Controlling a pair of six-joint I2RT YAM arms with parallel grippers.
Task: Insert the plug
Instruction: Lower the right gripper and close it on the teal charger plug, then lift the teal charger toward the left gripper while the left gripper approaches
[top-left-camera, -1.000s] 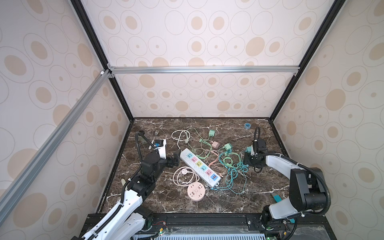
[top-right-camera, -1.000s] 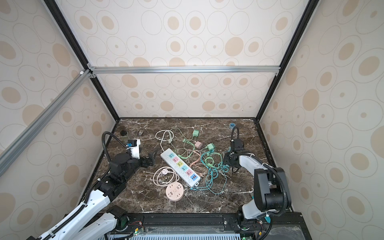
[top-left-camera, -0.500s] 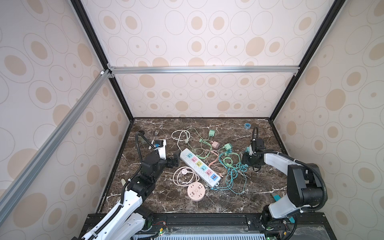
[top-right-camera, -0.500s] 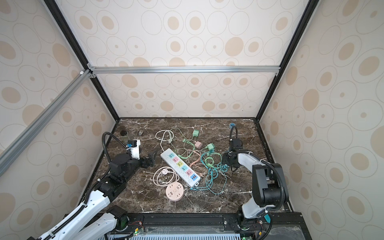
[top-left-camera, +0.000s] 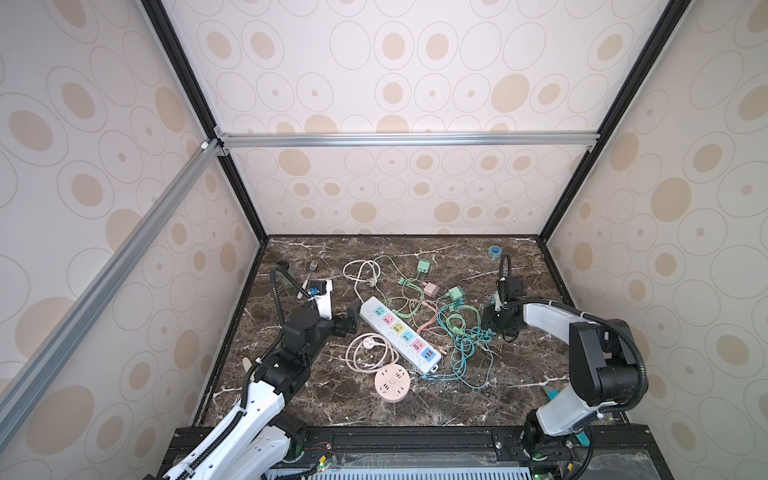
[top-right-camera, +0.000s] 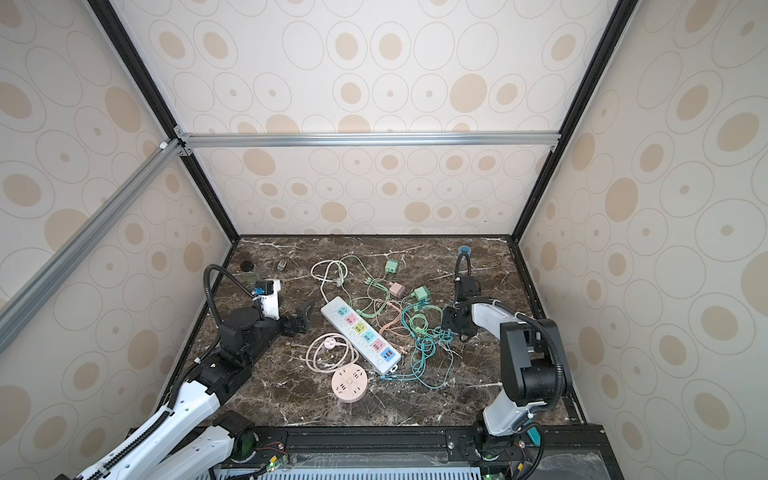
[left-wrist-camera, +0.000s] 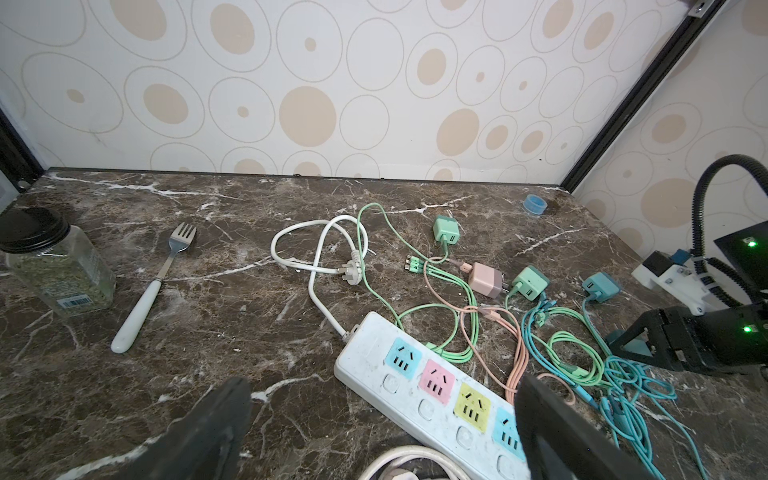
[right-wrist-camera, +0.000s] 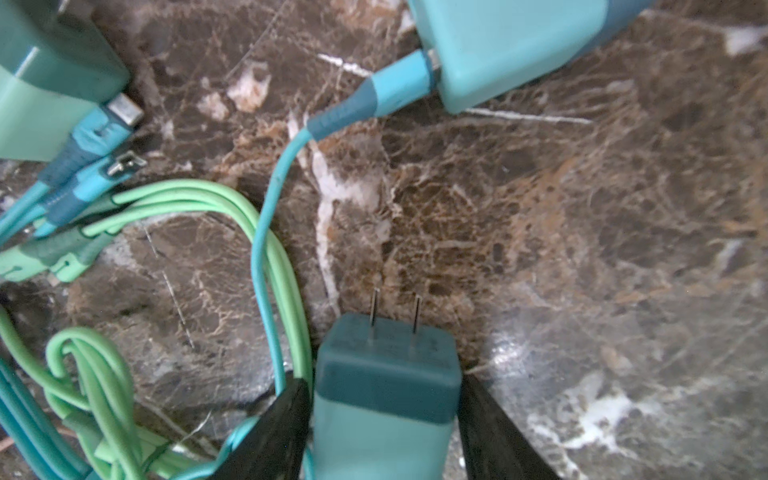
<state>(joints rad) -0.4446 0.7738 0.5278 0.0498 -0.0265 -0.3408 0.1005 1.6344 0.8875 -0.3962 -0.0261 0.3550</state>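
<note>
Grip change: my right end effector (right-wrist-camera: 383, 384) has narrowed over the last second and now clamps the teal plug (right-wrist-camera: 384, 419) by its two sides, prongs pointing out ahead, low over the tabletop (top-left-camera: 498, 395) beside the tangled cables (top-left-camera: 461, 332). My left end effector (top-left-camera: 350, 319) unchanged, jaws spread wide and empty just beside the cord end of the power strip (top-left-camera: 401, 334). Judgement: pick-up looks secured; carrying it to a socket comes next.

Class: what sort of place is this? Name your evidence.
Probably a robot test booth, not a home: patterned panels on a metal frame enclose a marble tabletop, a left arm and right arm reach in, the right end effector gripping a teal charger, and a power strip lies among cables.
</note>
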